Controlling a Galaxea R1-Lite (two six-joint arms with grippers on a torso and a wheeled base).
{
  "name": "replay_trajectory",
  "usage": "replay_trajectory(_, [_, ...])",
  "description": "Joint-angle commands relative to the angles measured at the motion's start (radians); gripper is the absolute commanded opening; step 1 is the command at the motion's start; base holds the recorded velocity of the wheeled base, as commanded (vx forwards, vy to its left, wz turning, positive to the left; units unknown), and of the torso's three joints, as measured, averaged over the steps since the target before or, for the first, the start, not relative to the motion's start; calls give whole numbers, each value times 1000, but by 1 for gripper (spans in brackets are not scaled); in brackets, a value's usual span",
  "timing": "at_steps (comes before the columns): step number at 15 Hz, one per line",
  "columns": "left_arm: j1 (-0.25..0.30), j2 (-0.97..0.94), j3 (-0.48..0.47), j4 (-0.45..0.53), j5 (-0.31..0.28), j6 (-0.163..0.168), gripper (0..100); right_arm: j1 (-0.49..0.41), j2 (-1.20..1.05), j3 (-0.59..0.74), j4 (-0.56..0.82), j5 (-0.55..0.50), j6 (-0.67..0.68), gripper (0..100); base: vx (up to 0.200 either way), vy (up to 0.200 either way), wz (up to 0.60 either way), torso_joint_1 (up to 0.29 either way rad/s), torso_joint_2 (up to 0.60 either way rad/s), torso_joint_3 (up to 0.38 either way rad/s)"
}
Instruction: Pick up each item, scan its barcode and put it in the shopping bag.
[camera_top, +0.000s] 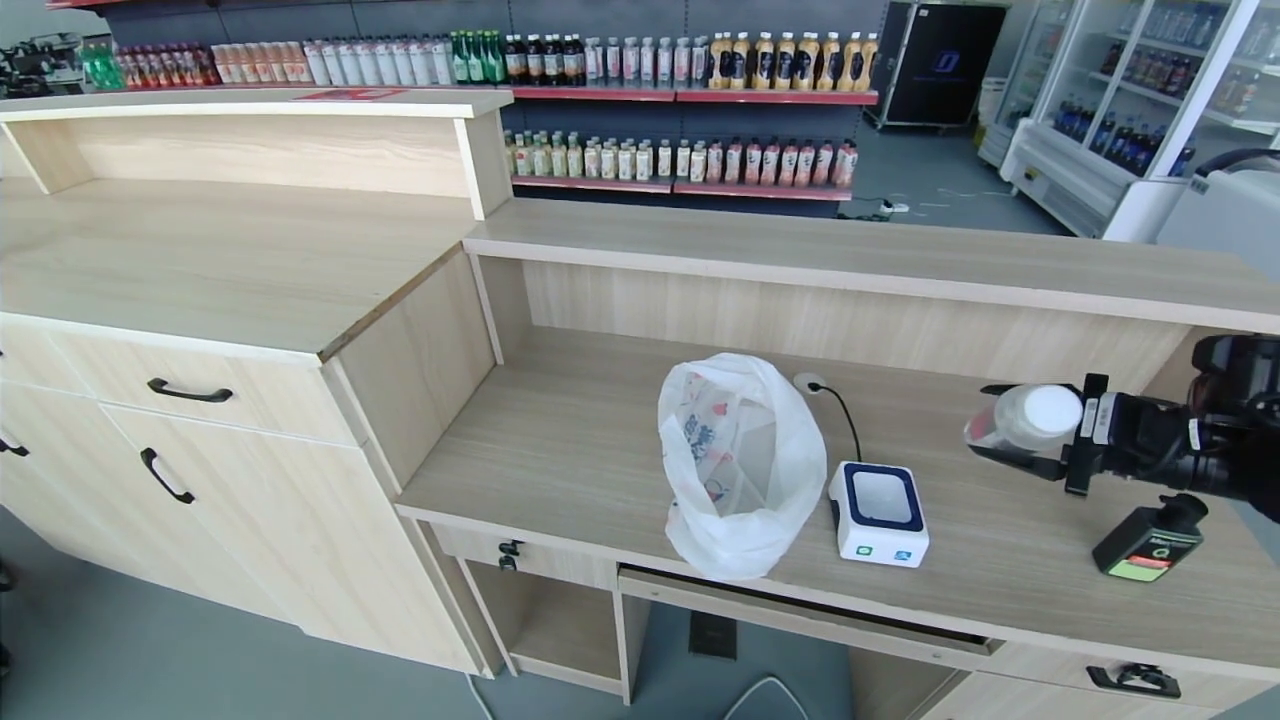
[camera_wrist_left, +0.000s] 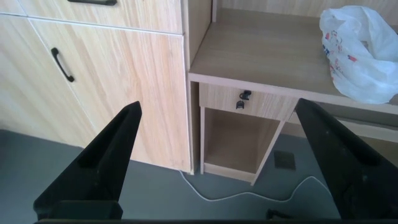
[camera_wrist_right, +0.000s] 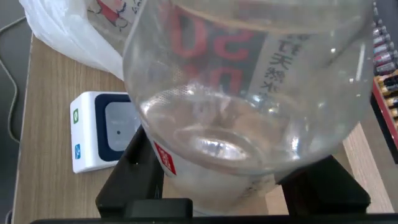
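The bottle (camera_top: 1022, 417), clear with a white cap, lies sideways in the right gripper (camera_top: 985, 420), whose jaws clamp it above the table (camera_top: 560, 450), right of the scanner (camera_top: 880, 510). Its label is partly hidden. The bag (camera_top: 740, 470) stands just left of the scanner, contents unclear. The left gripper (camera_wrist_left: 219, 104) is held back in front of the table, jaws wide.

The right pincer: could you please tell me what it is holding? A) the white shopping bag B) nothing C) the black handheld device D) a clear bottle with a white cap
D: the right pincer is shut on a clear bottle with a white cap, held off the counter.
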Motion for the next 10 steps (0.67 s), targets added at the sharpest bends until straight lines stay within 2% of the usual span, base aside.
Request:
replay_trajectory(1, [0, 0, 0, 0, 0, 0, 100, 20, 58, -13, -5, 7, -15, 0, 0, 0, 0, 0, 0, 0])
replay_trajectory(10, [0, 0, 0, 0, 0, 0, 100, 93, 170, -105, -8, 10, -119, 0, 0, 0, 0, 0, 0, 0])
